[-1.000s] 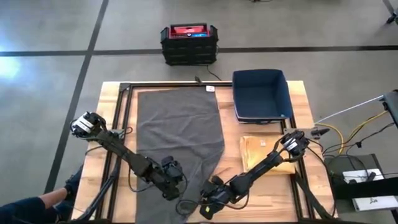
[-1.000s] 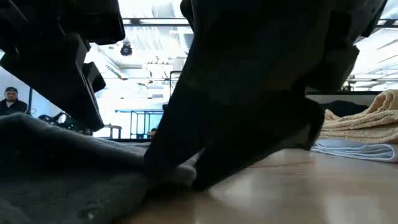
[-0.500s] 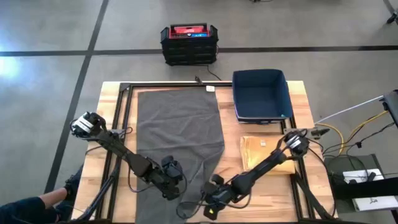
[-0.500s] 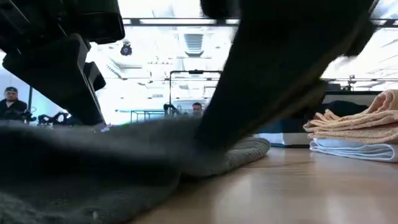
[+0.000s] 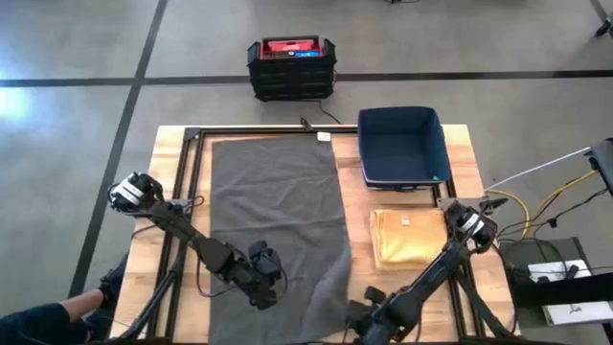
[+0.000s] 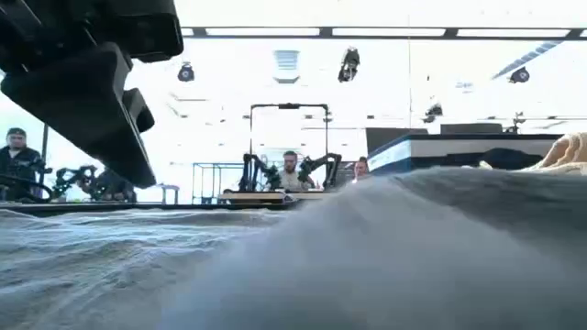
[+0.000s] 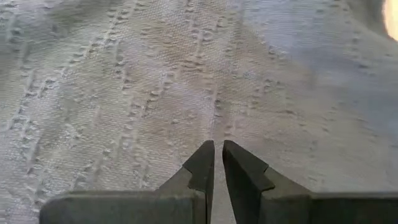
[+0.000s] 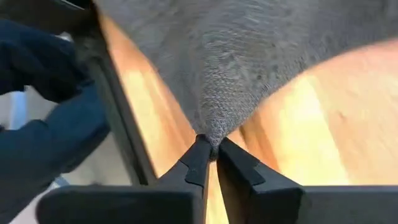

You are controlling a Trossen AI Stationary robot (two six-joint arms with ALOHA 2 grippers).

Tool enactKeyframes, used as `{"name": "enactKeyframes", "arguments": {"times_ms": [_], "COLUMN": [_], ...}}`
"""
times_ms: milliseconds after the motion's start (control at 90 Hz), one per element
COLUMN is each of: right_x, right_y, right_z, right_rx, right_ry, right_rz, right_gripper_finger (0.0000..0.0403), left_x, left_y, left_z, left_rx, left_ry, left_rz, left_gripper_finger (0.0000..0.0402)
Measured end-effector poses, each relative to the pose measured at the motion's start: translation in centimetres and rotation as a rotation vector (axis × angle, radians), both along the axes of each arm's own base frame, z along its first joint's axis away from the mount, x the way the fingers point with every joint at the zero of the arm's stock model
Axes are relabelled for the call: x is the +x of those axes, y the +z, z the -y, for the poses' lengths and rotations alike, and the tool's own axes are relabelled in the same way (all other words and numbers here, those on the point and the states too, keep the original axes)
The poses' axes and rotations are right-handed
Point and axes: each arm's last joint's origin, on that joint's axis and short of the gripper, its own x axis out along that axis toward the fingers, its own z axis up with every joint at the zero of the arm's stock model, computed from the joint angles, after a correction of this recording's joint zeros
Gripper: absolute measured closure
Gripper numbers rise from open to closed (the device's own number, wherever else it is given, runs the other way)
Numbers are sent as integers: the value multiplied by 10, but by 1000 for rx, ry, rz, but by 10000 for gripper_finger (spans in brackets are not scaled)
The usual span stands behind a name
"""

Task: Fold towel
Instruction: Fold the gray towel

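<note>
A grey towel [image 5: 278, 201] lies spread flat on the wooden table, reaching from the far edge to the near edge. In the low view the towel [image 6: 367, 257] fills the foreground. My left gripper [image 5: 266, 287] stands over the towel's near part, left of its middle, with its fingers shut [image 7: 217, 152]. My right gripper [image 5: 359, 316] is at the table's near edge, shut on the towel's near right corner [image 8: 211, 149]. My left gripper hovers just above the towel's upper face [image 7: 214, 124] with its shut fingertips, not touching it. No cloth is caught between them. My right gripper pinches the tip of the towel's near right corner [image 8: 210, 134] between its two fingers. The cloth narrows to a point at the fingers and is drawn out toward the near edge.
A dark blue bin [image 5: 402, 144] stands at the far right, and a folded tan stack [image 5: 407, 235] lies nearer on the right. A black frame rail [image 5: 187, 192] runs along the table's left. A person's dark sleeve [image 8: 37, 124] shows beyond the near edge.
My right gripper has gone toward the near edge and to the right, holding the towel's near right corner. That corner, gathered inward before, has been drawn out, so the towel's near right part is now spread flat. The rest of the towel has stayed in place.
</note>
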Motion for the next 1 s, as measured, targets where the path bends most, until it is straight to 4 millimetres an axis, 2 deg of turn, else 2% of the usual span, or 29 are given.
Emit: {"name": "enactKeyframes", "arguments": {"times_ms": [100,267,378,511,633,733,867,1000], "right_x": [-8,-23,-27,-25,-17,-10,-3,1], "right_y": [-1,0,1,4,8,12,16,9], "right_z": [-1,-6,-11,-16,-23,-28,-35,-35], "right_rx": [-20,4,14,-4,-27,-60,-102,-154], "right_ry": [5,58,86,184,294,394,494,535], "right_rz": [-44,-166,-160,-94,67,195,338,358], "right_gripper_finger": [347,264,214,173,156,152,154,163], "left_x": [-3,-7,-6,1,6,4,-9,-33], "left_y": [8,18,21,25,31,46,66,79], "left_z": [8,21,25,23,26,41,71,110], "left_rx": [-11,-37,-52,-34,-83,-96,-39,72], "left_ry": [-25,-65,-83,-93,-153,-250,-343,-343], "left_rz": [16,49,79,152,184,188,118,-3], "left_gripper_finger": [381,380,379,379,367,336,281,248]}}
